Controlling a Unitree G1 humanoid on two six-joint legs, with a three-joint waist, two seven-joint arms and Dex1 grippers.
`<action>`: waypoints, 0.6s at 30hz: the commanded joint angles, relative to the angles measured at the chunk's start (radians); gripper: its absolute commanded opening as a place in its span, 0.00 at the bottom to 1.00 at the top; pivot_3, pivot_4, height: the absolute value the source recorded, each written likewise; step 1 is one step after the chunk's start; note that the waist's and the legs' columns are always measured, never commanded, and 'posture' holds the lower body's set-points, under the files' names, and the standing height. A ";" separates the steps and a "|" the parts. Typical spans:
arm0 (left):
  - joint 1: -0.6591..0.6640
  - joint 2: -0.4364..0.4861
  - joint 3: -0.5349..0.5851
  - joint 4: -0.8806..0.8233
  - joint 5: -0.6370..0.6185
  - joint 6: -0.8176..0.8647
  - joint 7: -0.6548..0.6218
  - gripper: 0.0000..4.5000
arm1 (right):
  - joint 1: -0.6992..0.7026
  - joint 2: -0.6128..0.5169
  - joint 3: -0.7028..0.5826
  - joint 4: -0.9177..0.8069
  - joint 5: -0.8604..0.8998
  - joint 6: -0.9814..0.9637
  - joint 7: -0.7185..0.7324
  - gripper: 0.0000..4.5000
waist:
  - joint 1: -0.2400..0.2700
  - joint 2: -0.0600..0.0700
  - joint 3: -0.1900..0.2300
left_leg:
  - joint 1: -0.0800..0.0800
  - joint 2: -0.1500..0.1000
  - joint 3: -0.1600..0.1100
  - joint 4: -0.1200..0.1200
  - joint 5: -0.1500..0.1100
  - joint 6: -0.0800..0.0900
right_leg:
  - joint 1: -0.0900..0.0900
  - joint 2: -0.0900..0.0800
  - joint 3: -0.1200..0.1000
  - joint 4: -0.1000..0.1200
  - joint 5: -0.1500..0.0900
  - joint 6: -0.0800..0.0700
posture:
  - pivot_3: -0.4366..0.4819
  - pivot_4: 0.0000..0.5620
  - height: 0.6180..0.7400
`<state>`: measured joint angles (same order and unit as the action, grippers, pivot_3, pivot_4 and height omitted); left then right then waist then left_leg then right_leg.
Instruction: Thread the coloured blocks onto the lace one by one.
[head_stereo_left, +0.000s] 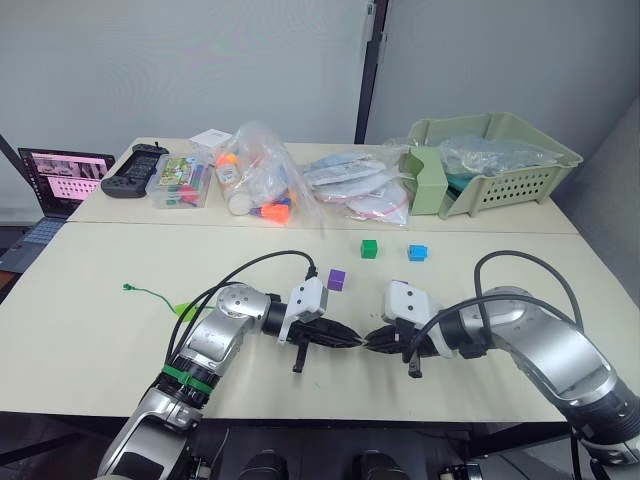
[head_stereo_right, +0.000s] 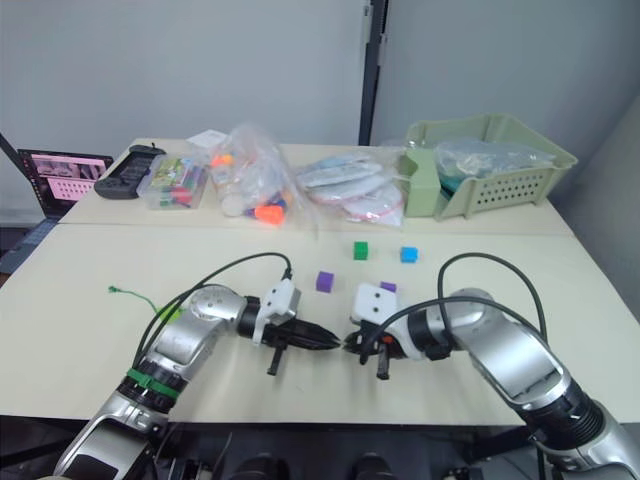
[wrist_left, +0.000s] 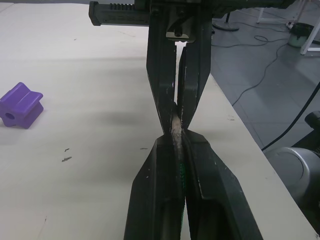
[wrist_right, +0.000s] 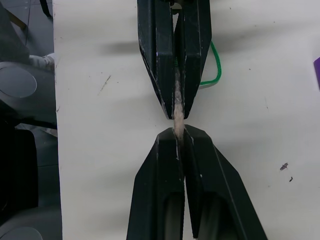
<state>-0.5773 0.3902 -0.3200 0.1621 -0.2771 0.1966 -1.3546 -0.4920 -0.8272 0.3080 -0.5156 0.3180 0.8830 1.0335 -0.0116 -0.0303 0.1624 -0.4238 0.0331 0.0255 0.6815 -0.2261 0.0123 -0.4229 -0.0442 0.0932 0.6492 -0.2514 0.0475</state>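
Note:
My left gripper (head_stereo_left: 350, 340) and right gripper (head_stereo_left: 372, 343) meet tip to tip near the table's front edge. Both are shut on the lace's greyish tip (wrist_right: 176, 107), which bridges the two pairs of fingers (wrist_left: 175, 127). The green cord (wrist_right: 216, 70) loops out behind the left fingers, and its knotted end (head_stereo_left: 128, 288) lies far left. A purple block (head_stereo_left: 337, 279) sits just behind the left gripper, and a second purple block (head_stereo_right: 388, 287) is by the right wrist. Further back lie a dark green block (head_stereo_left: 369, 248) and a blue block (head_stereo_left: 417, 252). A lime green block (head_stereo_right: 168, 313) shows beside my left forearm.
A green basket (head_stereo_left: 520, 175) stands at the back right. Clear bags of toys (head_stereo_left: 260, 175), a clear box (head_stereo_left: 182, 182) and a black controller (head_stereo_left: 130, 172) line the back. A laptop (head_stereo_left: 62, 180) sits at the far left. The table's front edge runs close below both grippers.

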 joint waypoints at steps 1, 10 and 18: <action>-0.020 -0.004 0.011 -0.034 -0.013 -0.003 0.000 0.00 | -0.014 -0.008 -0.027 -0.020 0.017 0.023 -0.015 0.00 | 0.000 0.000 0.000 | 0.000 0.000 0.000 0.000 0.000 0.000 | 0.000 0.000 0.000 0.000 0.000 0.000 | 0.48 0.27 0.95; -0.022 0.014 0.033 -0.006 -0.005 -0.023 0.014 0.00 | 0.065 -0.147 -0.211 -0.029 0.103 0.035 0.010 0.67 | 0.002 0.000 0.000 | 0.000 0.000 0.000 0.000 0.000 0.000 | 0.000 0.000 0.000 -0.001 0.000 0.000 | 0.48 0.27 0.95; -0.006 0.029 0.044 -0.010 -0.001 -0.025 0.027 0.00 | 0.069 -0.177 -0.207 0.074 0.002 -0.115 -0.042 1.00 | -0.001 0.000 0.000 | 0.000 0.000 0.000 0.000 0.000 0.000 | 0.000 0.000 0.000 -0.001 0.000 0.000 | 0.48 0.27 0.95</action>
<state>-0.5823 0.4092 -0.2973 0.1705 -0.2763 0.1802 -1.3373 -0.4090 -1.0012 0.1115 -0.4711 0.3584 0.8224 1.0115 -0.0122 -0.0303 0.1625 -0.4236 0.0331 0.0258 0.6812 -0.2261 0.0123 -0.4226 -0.0442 0.0935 0.6485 -0.2514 0.0476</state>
